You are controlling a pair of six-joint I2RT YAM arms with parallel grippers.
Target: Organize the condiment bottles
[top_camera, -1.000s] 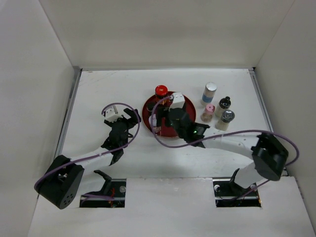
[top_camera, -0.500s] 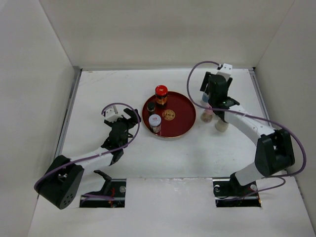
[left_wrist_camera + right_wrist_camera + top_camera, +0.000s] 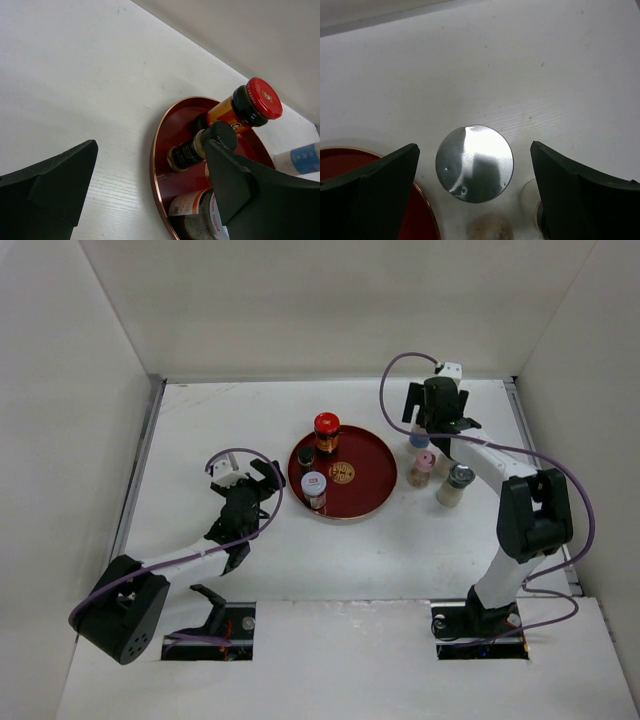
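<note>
Overhead view: right gripper (image 3: 432, 418) is hanging above the far right part of the table (image 3: 220, 420), fingers spread wide and gripping nothing. The tall white bottle (image 3: 419, 439) with a blue band is standing directly beneath it, mostly hidden by the wrist. The pink-capped shaker (image 3: 423, 466) is sitting just on the near side of that gripper. The grey-capped shaker (image 3: 456, 483) is standing slightly further off to the near right. The left gripper (image 3: 268, 480) is pointing to the far side, with the tray (image 3: 370, 455) just to its right, fingers wide apart and empty. Three of the condiment bottles are standing on the tray's side nearest this gripper: the red-capped jar (image 3: 326, 426) furthest away, the small dark bottle (image 3: 306, 455) in the middle, and the pale-lidded jar (image 3: 315, 488) closest.

Left wrist view: bare table and part of the tray are showing between the parted fingers. The tray's rim is curving just ahead and to the right. The red-capped jar and small dark bottle are rising close together, and I cannot tell whether they touch. The right-hand finger is partly covering the pale-lidded jar.

Right wrist view: the fingers are flanking the tall white bottle's round silver top, which is lying centred below them with a clear gap on each side. The tray's red edge is showing beside the left-hand finger.
</note>
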